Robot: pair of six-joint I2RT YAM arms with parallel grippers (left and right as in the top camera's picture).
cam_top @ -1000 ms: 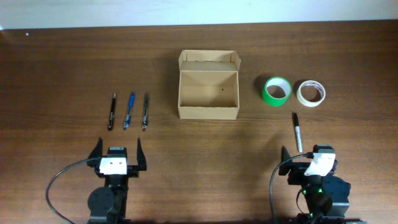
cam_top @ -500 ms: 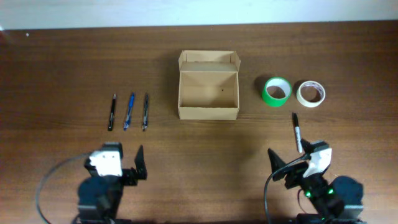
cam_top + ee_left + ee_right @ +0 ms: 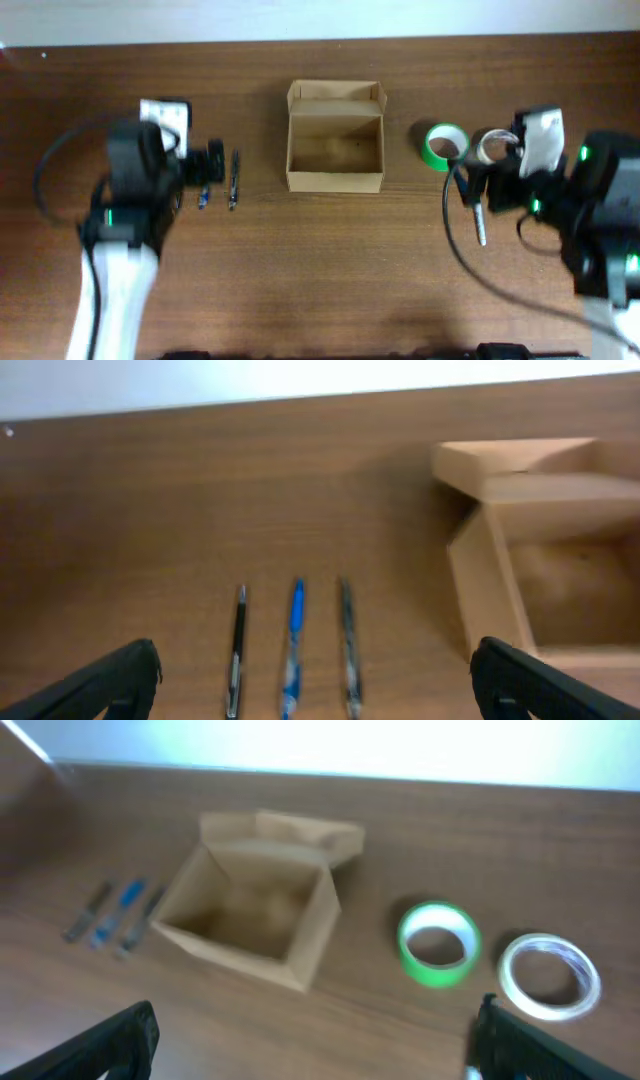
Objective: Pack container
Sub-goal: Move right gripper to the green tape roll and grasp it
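Tan-brown cardboard box (image 3: pixel 335 150) mid-way along brown wooden desk (image 3: pixel 300 280) overhead, flap back, empty. Left wrist: left fingers (image 3: pixel 120 675) spread wide, empty, facing three slim black and blue pens (image 3: pixel 292 645). Right wrist: right fingers (image 3: pixel 115 1040) likewise released, short of green tape roll (image 3: pixel 437 944). Probably reaching stage; next, lowering squarely onto one item

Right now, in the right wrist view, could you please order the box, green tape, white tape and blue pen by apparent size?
1. box
2. green tape and white tape: about alike. The white one looks slightly bigger but lies nearer the camera, so I won't rank them.
3. blue pen, blurred but clearly smallest.
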